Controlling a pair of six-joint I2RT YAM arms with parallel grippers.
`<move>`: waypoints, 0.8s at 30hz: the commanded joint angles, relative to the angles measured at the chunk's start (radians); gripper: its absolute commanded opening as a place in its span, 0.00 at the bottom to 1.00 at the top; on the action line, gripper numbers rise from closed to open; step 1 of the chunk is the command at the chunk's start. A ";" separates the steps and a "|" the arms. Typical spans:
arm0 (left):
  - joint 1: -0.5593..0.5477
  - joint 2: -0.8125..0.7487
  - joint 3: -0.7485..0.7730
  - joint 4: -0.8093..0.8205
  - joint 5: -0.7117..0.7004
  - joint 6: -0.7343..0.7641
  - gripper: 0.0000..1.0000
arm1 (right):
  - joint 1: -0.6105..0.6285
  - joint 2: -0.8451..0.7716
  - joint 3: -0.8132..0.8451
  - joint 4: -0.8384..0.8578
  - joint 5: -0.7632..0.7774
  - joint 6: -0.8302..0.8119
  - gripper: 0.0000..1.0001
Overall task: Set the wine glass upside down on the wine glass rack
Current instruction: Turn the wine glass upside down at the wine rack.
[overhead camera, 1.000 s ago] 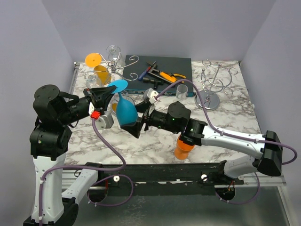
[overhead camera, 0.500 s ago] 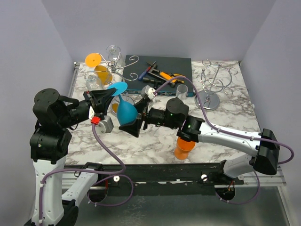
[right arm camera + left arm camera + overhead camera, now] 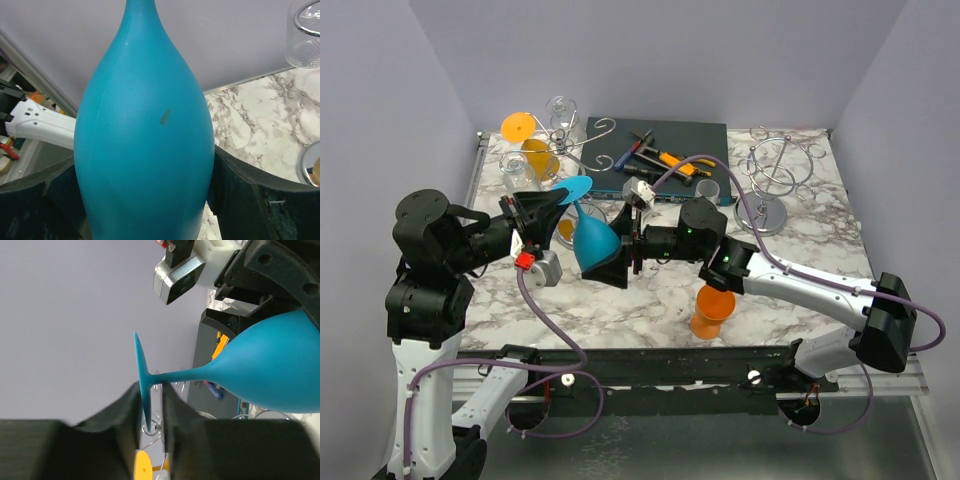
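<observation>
Right gripper (image 3: 145, 180) is closed about the bowl of the blue wine glass (image 3: 592, 243), pads pressed to both sides; left gripper (image 3: 150, 390) is set narrowly about the foot, though whether it is pinched cannot be told. The glass is held tilted above the table, left of centre, well apart from the empty wine glass rack (image 3: 767, 212) at the far right. A slip could be caused if the foot were released before the smooth, rounded bowl is firmly gripped; against a second ago, the right jaws have been drawn in and the right arm swung farther, so the orange cup (image 3: 710, 312) is uncovered.
</observation>
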 commanded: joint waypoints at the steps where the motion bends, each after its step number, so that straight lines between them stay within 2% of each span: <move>1: -0.006 -0.010 -0.001 -0.016 0.091 0.017 0.41 | -0.010 0.006 0.006 0.084 -0.042 0.041 0.71; 4: -0.006 -0.006 0.005 -0.017 0.085 -0.010 0.81 | -0.009 0.018 0.001 0.120 -0.007 0.036 0.70; 6: -0.006 -0.003 0.015 -0.013 0.073 -0.038 0.92 | -0.010 0.026 -0.001 0.135 0.022 0.017 0.70; 10: -0.006 0.012 0.052 -0.011 0.034 -0.136 0.99 | -0.010 0.055 0.008 0.139 0.089 -0.049 0.71; 18: -0.006 0.062 0.211 -0.011 -0.146 -0.516 0.99 | -0.028 0.157 0.016 0.198 0.215 -0.101 0.72; 24: -0.006 0.064 0.236 -0.016 -0.202 -0.653 0.99 | -0.054 0.222 0.051 0.253 0.242 -0.104 0.72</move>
